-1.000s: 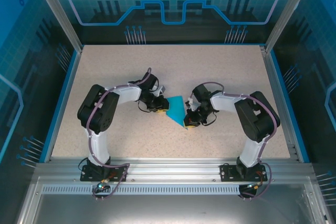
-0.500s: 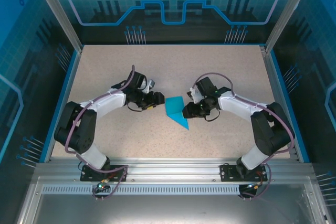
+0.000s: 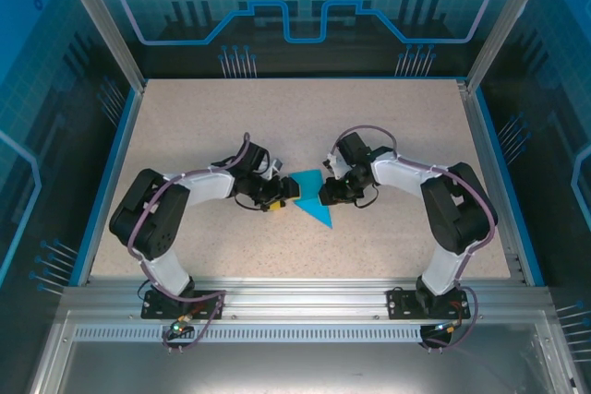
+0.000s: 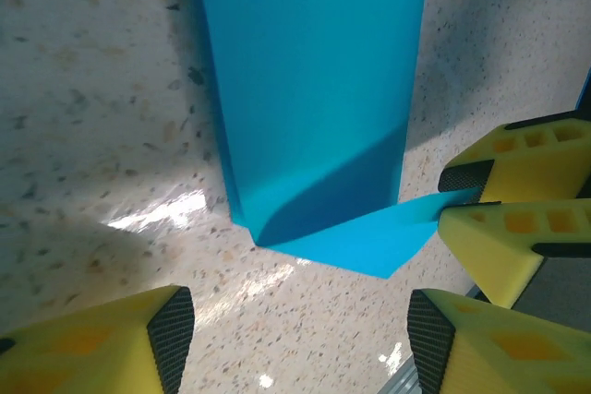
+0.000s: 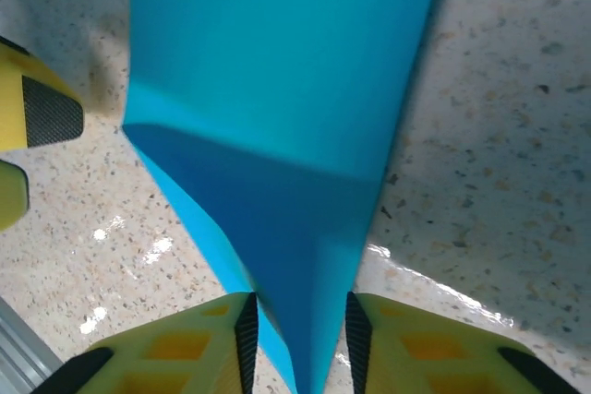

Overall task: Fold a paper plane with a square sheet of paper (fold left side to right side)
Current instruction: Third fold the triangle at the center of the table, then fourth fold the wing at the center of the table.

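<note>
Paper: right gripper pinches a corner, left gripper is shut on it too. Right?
No. The left gripper is open, jaws wide apart and off the paper, as the left wrist view shows. The right gripper does not pinch a corner either.

I count one cyan paper sheet (image 3: 312,198), folded to a point, at the middle of the top view. One speckled surface (image 3: 305,117) lies under it. I have two arms: my left arm (image 3: 199,184) and my right arm (image 3: 406,173). My left fingers (image 4: 111,343) number two and my right fingers (image 5: 185,343) number two, so four yellow fingers, each with one dark pad.
</note>
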Controlling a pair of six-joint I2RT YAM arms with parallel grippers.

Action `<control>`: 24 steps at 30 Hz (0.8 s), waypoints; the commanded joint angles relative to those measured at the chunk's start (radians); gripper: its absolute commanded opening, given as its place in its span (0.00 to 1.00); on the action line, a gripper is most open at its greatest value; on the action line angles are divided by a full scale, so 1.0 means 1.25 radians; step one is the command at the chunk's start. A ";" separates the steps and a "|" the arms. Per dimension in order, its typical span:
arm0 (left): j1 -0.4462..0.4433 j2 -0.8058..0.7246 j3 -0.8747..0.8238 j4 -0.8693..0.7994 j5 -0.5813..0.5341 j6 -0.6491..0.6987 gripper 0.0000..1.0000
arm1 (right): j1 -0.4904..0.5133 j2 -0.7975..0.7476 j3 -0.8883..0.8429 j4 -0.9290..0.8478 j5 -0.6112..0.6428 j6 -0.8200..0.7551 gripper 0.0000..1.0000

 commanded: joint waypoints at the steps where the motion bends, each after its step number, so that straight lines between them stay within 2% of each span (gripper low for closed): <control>1: -0.016 0.027 0.032 0.016 0.022 -0.015 0.66 | -0.017 0.017 0.022 -0.014 0.031 0.006 0.29; 8: -0.038 0.066 0.074 0.014 0.017 -0.020 0.58 | -0.018 0.025 0.016 -0.007 0.035 0.012 0.25; 11: -0.047 0.085 0.099 0.009 0.018 -0.018 0.51 | -0.018 0.024 0.013 -0.004 0.032 0.011 0.26; 13: -0.051 0.094 0.117 0.000 0.017 -0.015 0.42 | -0.018 0.017 0.011 -0.007 0.042 0.009 0.26; 18: -0.059 0.090 0.146 -0.032 -0.008 0.000 0.27 | -0.018 -0.054 -0.018 0.008 0.090 -0.003 0.37; 24: -0.060 0.086 0.181 -0.092 -0.026 0.008 0.24 | -0.004 -0.193 -0.089 0.040 0.165 -0.039 0.48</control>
